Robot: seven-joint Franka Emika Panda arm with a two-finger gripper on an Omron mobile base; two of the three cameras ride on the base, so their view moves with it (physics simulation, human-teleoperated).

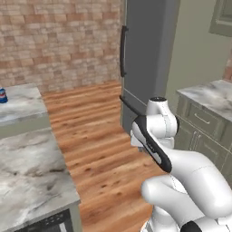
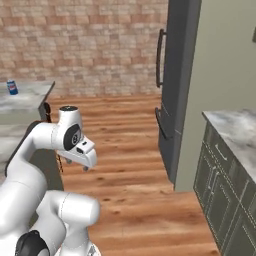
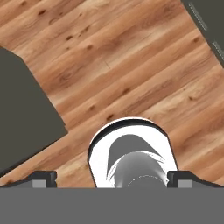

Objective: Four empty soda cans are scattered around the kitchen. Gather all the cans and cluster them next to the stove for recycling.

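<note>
While hand (image 3: 112,179) gapes over floor (image 3: 131,78); blue can (image 1: 3,95) far-left on counter (image 1: 22,106)

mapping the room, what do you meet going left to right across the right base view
blue soda can on the far marble counter → robot arm → dark fridge with its handle → sage-green cabinets under the right marble counter
</note>
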